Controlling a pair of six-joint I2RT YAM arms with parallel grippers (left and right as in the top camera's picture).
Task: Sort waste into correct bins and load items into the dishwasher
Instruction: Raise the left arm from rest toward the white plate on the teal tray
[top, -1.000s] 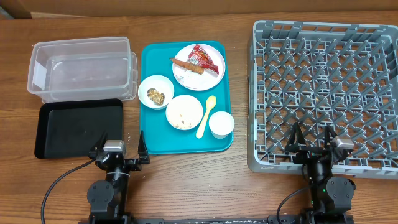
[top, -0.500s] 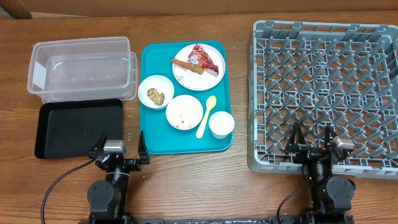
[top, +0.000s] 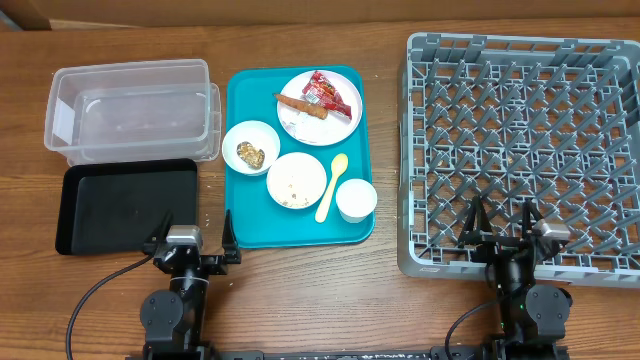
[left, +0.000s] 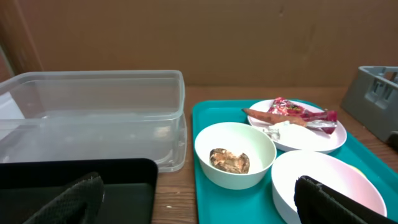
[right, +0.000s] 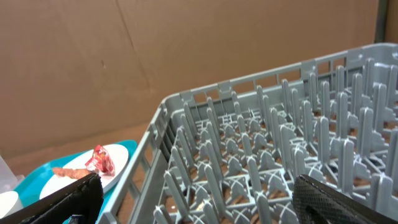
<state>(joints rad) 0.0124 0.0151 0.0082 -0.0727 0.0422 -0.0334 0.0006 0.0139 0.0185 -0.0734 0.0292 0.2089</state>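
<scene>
On a teal tray (top: 240, 110) sit a round plate (top: 335, 127) with a red wrapper (top: 330, 94), an orange-brown carrot and a white napkin (left: 283, 131). A bowl (top: 251, 147) with brownish scraps, a bowl (top: 296, 180) with rice grains, a yellow spoon (top: 331, 187) and a small white cup (top: 356, 200) stand nearer. The clear tub (top: 132, 110) and black tray (top: 125, 204) lie left of them. The grey dish rack (top: 525, 150) fills the right. My left gripper (top: 196, 237) is open at the table's near edge by the tray corner. My right gripper (top: 502, 224) is open at the rack's near edge. Neither holds anything.
A brown cardboard wall (left: 186, 37) closes the far side of the table. Bare wooden table (top: 390, 130) shows between the teal tray and the rack, and along the near edge between the two arms.
</scene>
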